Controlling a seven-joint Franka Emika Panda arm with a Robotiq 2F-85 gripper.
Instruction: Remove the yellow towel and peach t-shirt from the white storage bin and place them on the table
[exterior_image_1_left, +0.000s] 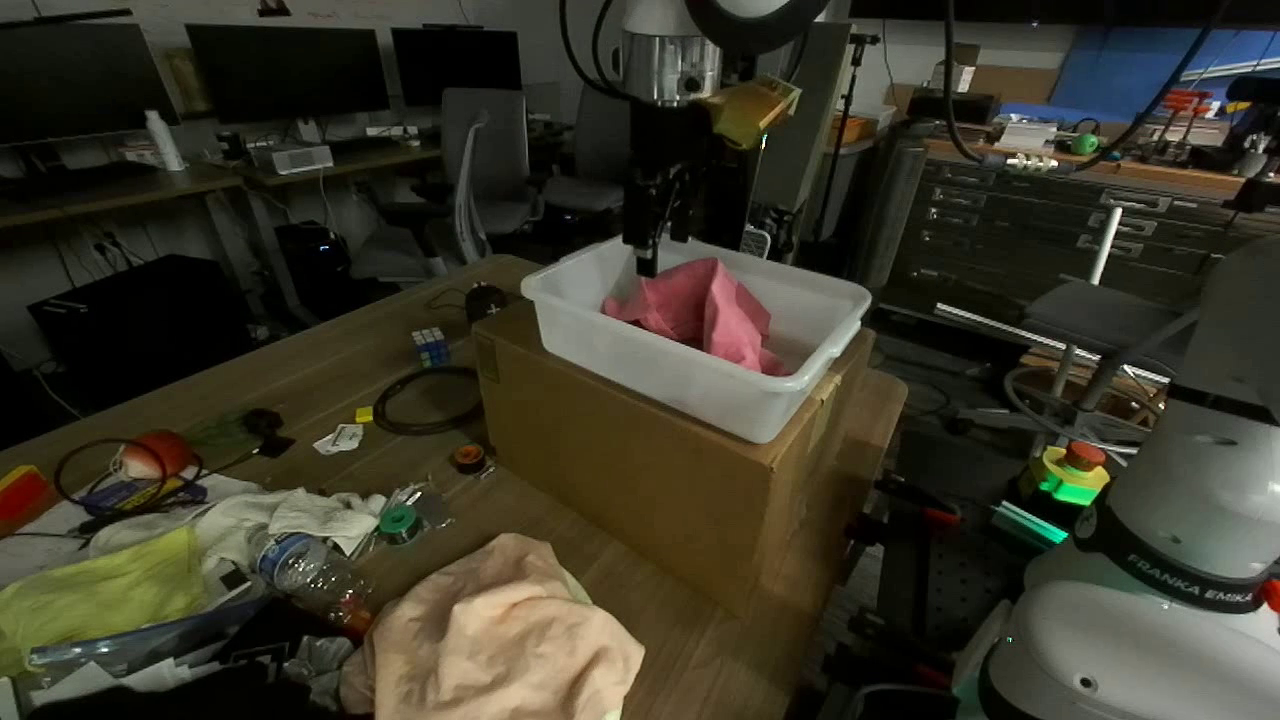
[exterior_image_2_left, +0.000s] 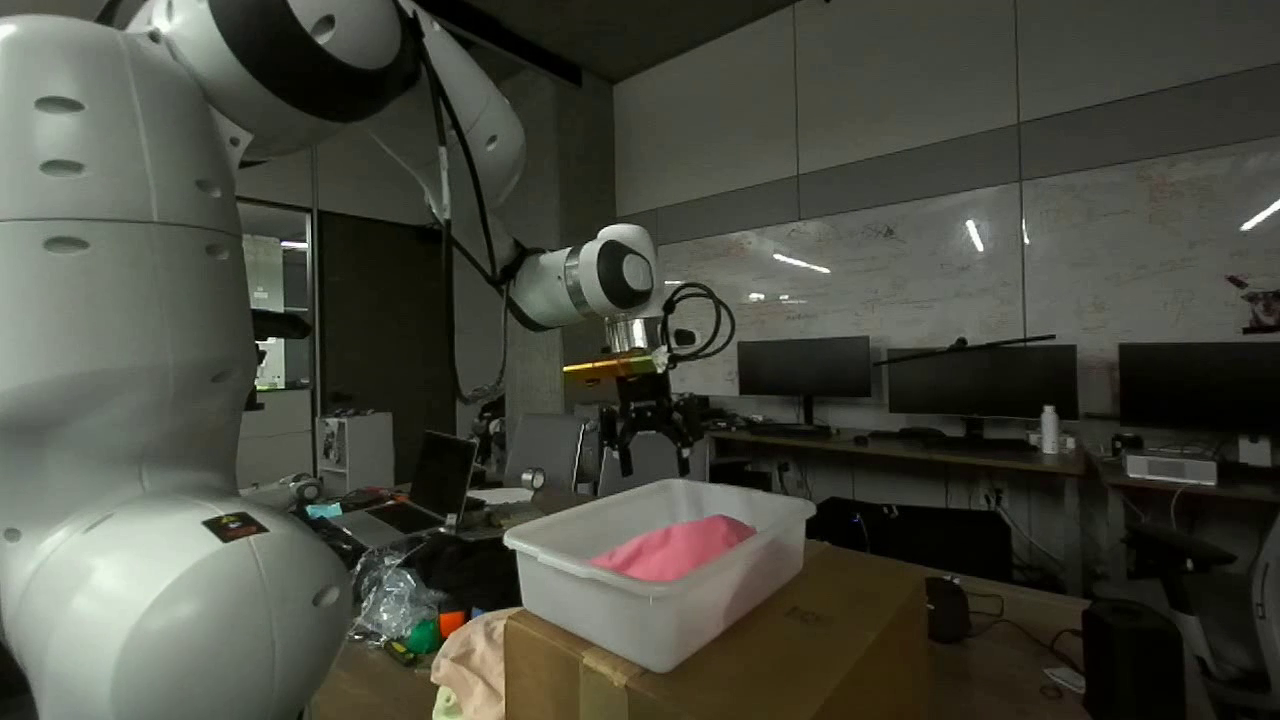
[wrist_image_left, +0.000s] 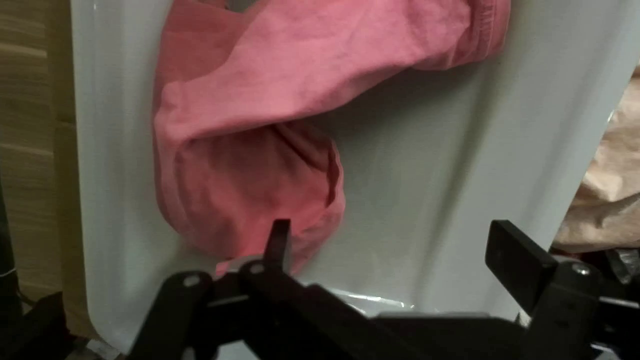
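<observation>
Black fingers crowd the near edge of the wrist view, and they are mine: my gripper is spread, its two tips well apart, pointing down over one end of the white bin. Inside that bin lies a pink cloth, bunched and loosely folded; seen from the wrist, one of my fingers overlaps its edge and the other overlaps the bin's inner side, and I can't judge from there how close either comes to touching. The bin sits upright on a brown cardboard box, which stands on my wooden table. Beside the box, down on the table, a peach cloth lies in a loose heap, a bit of pale yellow-green fabric showing at its foot. Farther along the table lies a yellow cloth, near a plastic bottle and a crumpled white cloth. Past those, I can see a puzzle cube. In an exterior view, my white arm takes up the near side, and a laptop stands beyond it.
</observation>
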